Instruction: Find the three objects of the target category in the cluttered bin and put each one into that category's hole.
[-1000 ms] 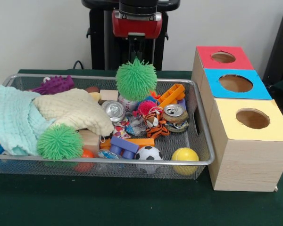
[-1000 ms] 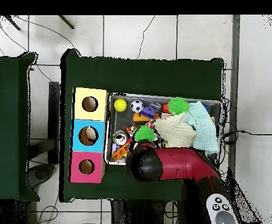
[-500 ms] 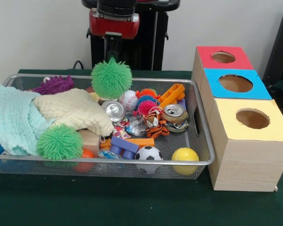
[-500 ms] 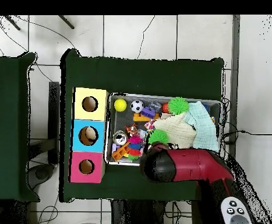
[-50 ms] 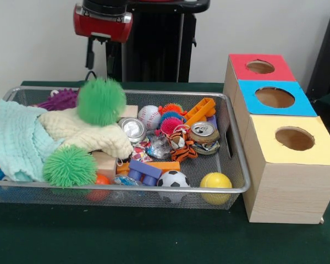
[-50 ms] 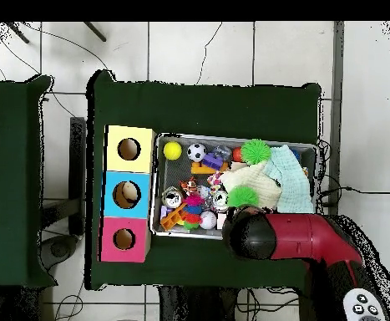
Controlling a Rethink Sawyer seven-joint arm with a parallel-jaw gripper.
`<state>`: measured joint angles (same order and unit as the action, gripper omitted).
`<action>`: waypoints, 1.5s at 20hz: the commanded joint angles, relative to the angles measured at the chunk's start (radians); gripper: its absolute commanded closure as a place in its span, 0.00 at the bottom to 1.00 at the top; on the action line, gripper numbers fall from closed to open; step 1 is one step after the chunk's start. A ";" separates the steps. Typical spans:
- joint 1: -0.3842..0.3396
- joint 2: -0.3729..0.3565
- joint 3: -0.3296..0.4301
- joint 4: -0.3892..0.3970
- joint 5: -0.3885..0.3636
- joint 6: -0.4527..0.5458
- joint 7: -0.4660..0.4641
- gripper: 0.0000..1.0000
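The arm's red wrist housing (image 5: 103, 21) hangs above the far left part of the wire mesh bin (image 5: 237, 165), and a green spiky ball (image 5: 101, 101) sits directly below it, over the cream cloth (image 5: 88, 131). The end effector (image 5: 91, 54) shows only as a dark stem under the housing; it is open and no longer gripping the ball, and the overhead view hides it beneath the arm. The ball has been released and is falling toward the cloth. A second green spiky ball (image 5: 70, 165) lies at the bin's near left edge, beside the pale blue cloth (image 5: 14, 140). Other contents include a baseball (image 5: 149, 116), a soccer ball (image 5: 172, 180), a yellow ball (image 5: 215, 183), two crushed cans (image 5: 133, 129) and a toy tiger (image 5: 181, 145). Three boxes stand at the bin's right end: the red box (image 5: 260, 66), the blue box (image 5: 274, 97) and the yellow box (image 5: 295, 138), each with one hole in its top. Judged step: handling one candidate item, with the ball well apart from the boxes. If the ball belongs to the target category, the next move calls for a confirmed grip, a lift clear of the bin rim, and a traverse across the bin to the matching hole.
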<state>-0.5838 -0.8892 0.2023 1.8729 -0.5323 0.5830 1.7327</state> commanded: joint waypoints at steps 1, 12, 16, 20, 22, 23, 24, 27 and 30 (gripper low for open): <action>-0.007 0.038 0.027 -0.030 -0.052 0.061 -0.070 0.00; -0.001 0.049 0.078 0.031 0.047 0.032 -0.004 0.00; -0.017 0.036 0.147 0.069 0.124 -0.011 0.007 0.00; -0.036 0.044 0.194 0.092 0.140 -0.142 0.026 0.00; -0.043 0.066 0.211 0.105 0.143 -0.231 0.059 0.00; -0.051 0.082 0.224 0.115 0.146 -0.283 0.075 0.00; -0.063 0.101 0.244 0.127 0.145 -0.335 0.084 0.00; -0.050 0.142 0.242 0.124 0.126 -0.415 0.115 0.00; -0.011 0.192 0.190 0.083 0.092 -0.483 0.128 0.00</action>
<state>-0.6077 -0.8000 0.3397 1.9339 -0.4223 0.1758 1.7327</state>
